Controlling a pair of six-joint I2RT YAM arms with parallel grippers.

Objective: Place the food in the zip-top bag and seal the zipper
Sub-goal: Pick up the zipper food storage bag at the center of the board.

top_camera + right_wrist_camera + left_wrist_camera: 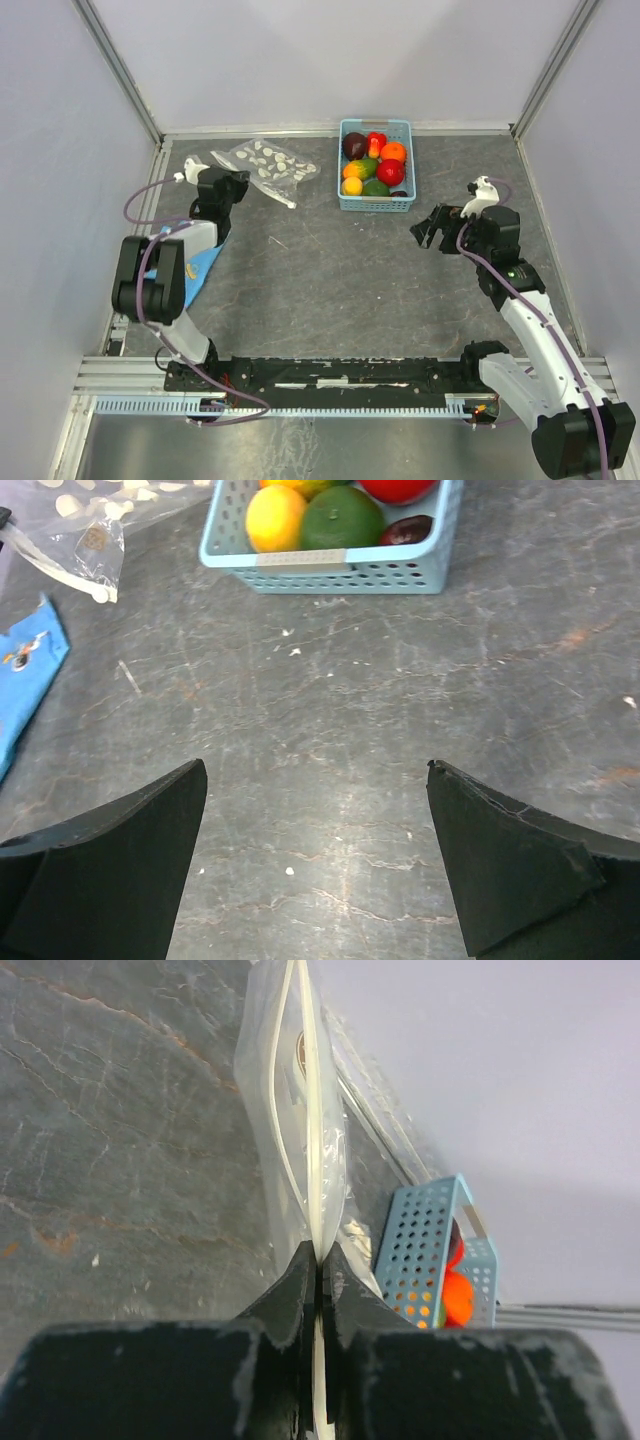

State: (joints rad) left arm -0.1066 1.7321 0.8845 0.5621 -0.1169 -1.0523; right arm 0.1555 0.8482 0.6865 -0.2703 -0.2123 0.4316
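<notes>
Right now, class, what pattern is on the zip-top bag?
White oval spots on the clear zip-top bag; best in top external view.

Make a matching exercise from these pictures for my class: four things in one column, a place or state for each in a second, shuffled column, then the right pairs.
Column one
1. left gripper
2. right gripper
3. food
4. blue cloth

Column two
A. piled in the light-blue basket
B. open above the bare table
C. lying flat near the table's left edge
D. shut on the zipper edge of the zip-top bag

Pairs: 1-D, 2-B, 3-A, 4-C
</notes>
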